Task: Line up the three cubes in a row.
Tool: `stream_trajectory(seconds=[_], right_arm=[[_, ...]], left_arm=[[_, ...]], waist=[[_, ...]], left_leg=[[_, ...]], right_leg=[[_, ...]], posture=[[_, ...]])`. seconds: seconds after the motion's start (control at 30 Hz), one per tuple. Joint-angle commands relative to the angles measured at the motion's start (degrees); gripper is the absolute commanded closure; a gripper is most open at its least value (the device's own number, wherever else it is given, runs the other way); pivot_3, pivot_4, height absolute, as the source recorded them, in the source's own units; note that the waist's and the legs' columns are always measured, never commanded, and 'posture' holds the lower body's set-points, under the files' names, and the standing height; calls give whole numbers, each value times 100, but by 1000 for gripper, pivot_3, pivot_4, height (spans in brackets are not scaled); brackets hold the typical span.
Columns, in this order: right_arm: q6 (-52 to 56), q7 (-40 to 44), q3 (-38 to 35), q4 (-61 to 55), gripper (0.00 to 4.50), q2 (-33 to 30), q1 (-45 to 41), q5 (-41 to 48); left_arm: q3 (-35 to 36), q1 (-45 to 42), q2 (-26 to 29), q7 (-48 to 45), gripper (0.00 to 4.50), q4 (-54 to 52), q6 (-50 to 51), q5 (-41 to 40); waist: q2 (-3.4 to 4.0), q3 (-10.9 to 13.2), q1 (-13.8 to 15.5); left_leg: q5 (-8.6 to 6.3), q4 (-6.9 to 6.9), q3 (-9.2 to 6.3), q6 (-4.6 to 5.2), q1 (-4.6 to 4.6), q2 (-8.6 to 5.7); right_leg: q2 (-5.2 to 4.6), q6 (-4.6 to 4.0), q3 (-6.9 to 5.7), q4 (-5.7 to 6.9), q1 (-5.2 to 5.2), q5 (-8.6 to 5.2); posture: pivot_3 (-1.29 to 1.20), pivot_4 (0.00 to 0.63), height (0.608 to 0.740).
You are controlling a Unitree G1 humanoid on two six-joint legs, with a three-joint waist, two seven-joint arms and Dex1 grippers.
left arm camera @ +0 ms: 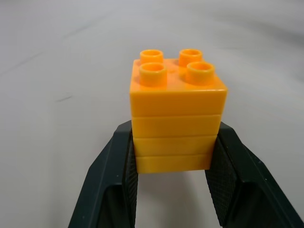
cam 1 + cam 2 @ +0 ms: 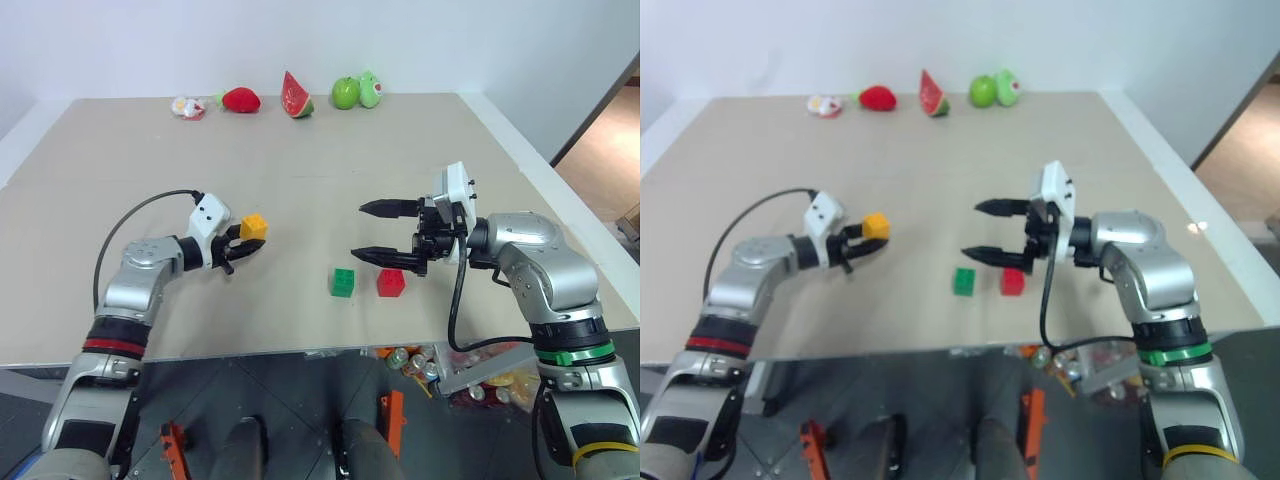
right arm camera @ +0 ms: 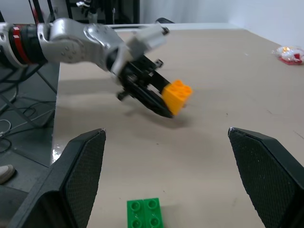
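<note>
Left gripper (image 2: 243, 250) pinching yellow-orange cube (image 2: 254, 226) by its lower sides, studs up, lifted clear of table (image 2: 120, 150) — left of the other two. Right gripper (image 2: 378, 231) spread wide, holding nothing, hovering just above and behind red cube (image 2: 390, 283). Green cube (image 2: 343, 282) just beside red one, apart, both flat on table near front edge. Toy fruits — strawberry (image 2: 240, 99), watermelon slice (image 2: 296, 96), green apple (image 2: 345, 93) — along far edge.

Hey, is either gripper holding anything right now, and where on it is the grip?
The left gripper holds the yellow-orange cube, its fingers clamped on two opposite side faces, low down, studs up. The right gripper is open and holds nothing.
</note>
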Motion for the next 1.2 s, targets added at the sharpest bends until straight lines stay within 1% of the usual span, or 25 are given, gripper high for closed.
stream_trajectory(seconds=[0.03, 0.2, 0.33, 0.53, 0.7, 0.87, 1.03, 1.2], right_arm=[[-30, -25, -265, -140, 211, -115, -27, 74], [24, -82, -346, -228, 211, -202, 58, 84], [147, -86, -464, -381, 211, -350, 204, 171], [212, 133, -707, -582, 211, -859, 741, 242], [309, 16, -922, -656, 211, -1009, 882, 298], [397, -37, -971, -796, 211, -1067, 953, 357], [473, -62, -1096, -900, 211, -1183, 1117, 427], [501, -98, -1150, -905, 211, -1220, 1166, 446]], left_arm=[[-56, 39, 205, -572, 2865, -301, 109, -221], [-245, 196, 278, -1054, 2865, -527, 80, -233], [-385, 251, 110, -1162, 2865, -544, -94, -191], [-715, 322, -173, -1306, 2865, -353, -774, -12], [-909, 54, -660, -1248, 2865, 382, -1397, 211], [-903, -373, -907, -1301, 2865, 1223, -1857, 346], [-845, -576, -873, -1430, 2865, 1726, -2147, 395], [-739, -639, -722, -1571, 2865, 1879, -2090, 322]], waist=[[0, 0, 0], [0, 0, -2], [0, 0, 4], [0, 0, 7], [0, 0, 0], [-2, 1, 3], [-2, 1, 4], [-2, 1, -8]], left_leg=[[0, 0, -1, 0, 0, 0], [0, 3, 1, 1, 0, 0], [1, 5, 0, 1, 0, 0], [0, 6, 2, 2, -1, -1], [0, 13, 2, 3, 1, 0], [1, 19, 1, 4, 0, -1], [0, 19, 4, 4, -3, -3], [-3, 17, 1, 7, -3, 1]], right_leg=[[0, 2, 0, 0, 0, -1], [-1, 4, 1, 0, 2, 0], [-2, 4, 0, 0, 3, 0], [-4, 7, 2, -1, 5, -3], [-2, 7, 3, 0, 4, 4], [-1, 8, 3, 0, 6, 7], [-4, 13, 6, -1, 7, 6], [3, 12, 6, -1, 4, 3]], posture=[[0, 150, 740], [0, 150, 740], [0, 150, 740], [0, 150, 740], [0, 150, 740], [0, 150, 740], [0, 150, 740], [0, 150, 740]])
